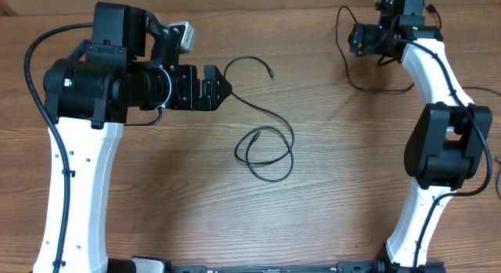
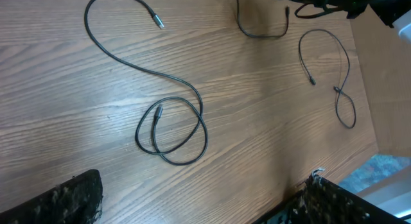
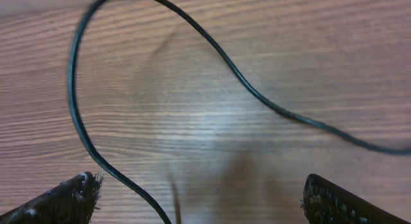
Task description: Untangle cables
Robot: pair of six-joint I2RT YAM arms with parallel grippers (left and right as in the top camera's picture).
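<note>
Cables (image 1: 291,140) lie apart, apparently untangled.

Nope, nothing readable here: no labels, brands or numbers on the arms (image 1: 74,179), cables (image 3: 243,79) or wooden surface (image 1: 337,210).

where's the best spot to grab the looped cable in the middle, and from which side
Probably the plug end of the looped cable, lying inside its own loop: drawing it outward should undo the coil. Come straight down from above, closing across it, since it lies flat on the table.
</note>
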